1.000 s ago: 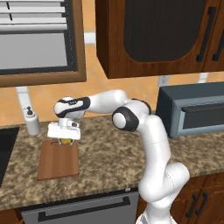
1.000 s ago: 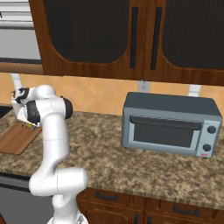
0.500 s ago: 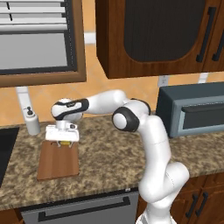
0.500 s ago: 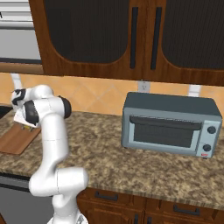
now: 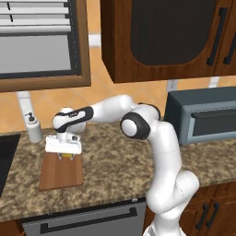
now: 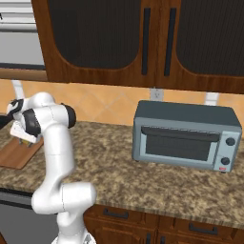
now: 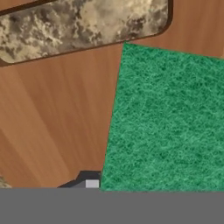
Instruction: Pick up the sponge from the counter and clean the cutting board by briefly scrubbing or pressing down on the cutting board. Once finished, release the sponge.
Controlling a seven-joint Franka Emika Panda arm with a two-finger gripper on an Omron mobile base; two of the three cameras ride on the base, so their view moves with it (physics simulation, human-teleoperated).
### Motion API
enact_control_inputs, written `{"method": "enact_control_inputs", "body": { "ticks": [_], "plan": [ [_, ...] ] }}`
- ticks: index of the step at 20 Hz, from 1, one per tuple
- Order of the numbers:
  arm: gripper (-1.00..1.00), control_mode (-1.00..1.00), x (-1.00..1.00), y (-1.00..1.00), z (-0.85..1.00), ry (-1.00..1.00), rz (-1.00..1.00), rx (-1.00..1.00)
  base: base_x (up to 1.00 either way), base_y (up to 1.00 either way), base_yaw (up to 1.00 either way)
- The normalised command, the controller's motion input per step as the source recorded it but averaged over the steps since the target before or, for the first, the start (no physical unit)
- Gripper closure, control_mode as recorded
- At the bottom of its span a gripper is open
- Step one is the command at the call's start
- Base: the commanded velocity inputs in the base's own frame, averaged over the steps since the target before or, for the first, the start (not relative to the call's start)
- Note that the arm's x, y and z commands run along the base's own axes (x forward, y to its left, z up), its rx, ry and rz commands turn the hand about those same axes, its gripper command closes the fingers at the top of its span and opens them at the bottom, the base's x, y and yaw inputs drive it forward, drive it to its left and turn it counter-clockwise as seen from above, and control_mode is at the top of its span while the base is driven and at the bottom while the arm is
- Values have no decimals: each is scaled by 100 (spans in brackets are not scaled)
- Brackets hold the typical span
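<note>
The reddish-brown cutting board [image 5: 60, 174] lies on the speckled counter [image 5: 115, 170] at the left, with its far end under my hand. My gripper [image 5: 65, 155] points down onto the board and is shut on the sponge [image 5: 68, 156], whose yellow edge shows below the hand. The hand view is very close: the sponge's green top [image 7: 168, 122] rests on the board's wood [image 7: 57, 118], one dark fingertip [image 7: 89, 183] sits against the sponge's left edge, and the slot handle [image 7: 83, 22] shows counter stone through it. In the right base view the gripper [image 6: 21, 137] is at the far left over the board [image 6: 14, 155].
A white soap dispenser [image 5: 33, 129] stands just behind and left of the board, near the dark sink [image 5: 5, 159]. A grey toaster oven [image 5: 203, 117] sits on the counter to the right. Wall cabinets [image 5: 166, 37] hang overhead.
The hand with the sponge has shifted a little left and lower on the board's far end. The board and everything else have stayed put.
</note>
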Motion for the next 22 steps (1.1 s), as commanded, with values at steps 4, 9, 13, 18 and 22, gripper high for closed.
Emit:
{"method": "enact_control_inputs", "body": {
  "ticks": [4,9,13,18,22],
  "plan": [
    [100,-100,-100,23,-99,5,0,7,0,0,0],
    [100,-100,-100,40,-100,7,0,4,0,0,0],
    [100,-100,-100,48,-100,12,0,6,0,0,0],
    [100,-100,-100,62,-100,13,0,2,0,0,0],
    [100,-100,-100,76,-100,11,0,0,0,0,0]
  ]
}}
